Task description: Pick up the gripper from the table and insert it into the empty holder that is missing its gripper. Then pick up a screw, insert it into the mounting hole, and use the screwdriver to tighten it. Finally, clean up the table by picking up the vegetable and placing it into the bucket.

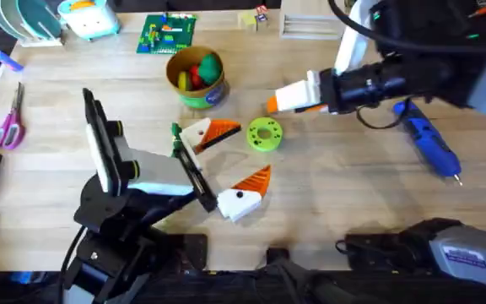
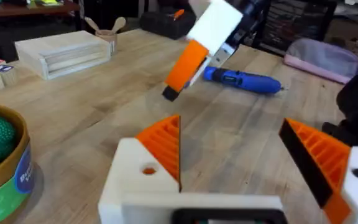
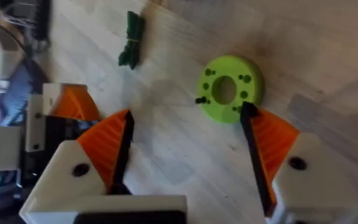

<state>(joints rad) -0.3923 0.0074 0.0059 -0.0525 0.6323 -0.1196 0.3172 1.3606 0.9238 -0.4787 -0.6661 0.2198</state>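
My left gripper (image 1: 226, 163) stands open low over the table (image 1: 353, 194), its white finger blocks carrying orange ribbed pads. In the left wrist view one white holder (image 2: 135, 180) has the orange gripper piece (image 2: 163, 143) seated in it, and its mounting hole shows orange. My right gripper (image 3: 187, 113) is open and hovers above the table with nothing between its fingers. A small black screw (image 3: 201, 99) lies against a green disc (image 3: 229, 87). The dark green vegetable (image 3: 131, 40) lies on the wood near the left fingers. The blue screwdriver (image 1: 429, 139) lies at the right. The yellow bucket (image 1: 197, 80) holds toy produce.
Pink-handled scissors (image 1: 8, 122) lie at the far left. A green building plate (image 1: 167, 34) and a wooden box (image 1: 310, 25) sit along the back edge. Bare wood lies between the green disc (image 1: 265, 133) and the screwdriver.
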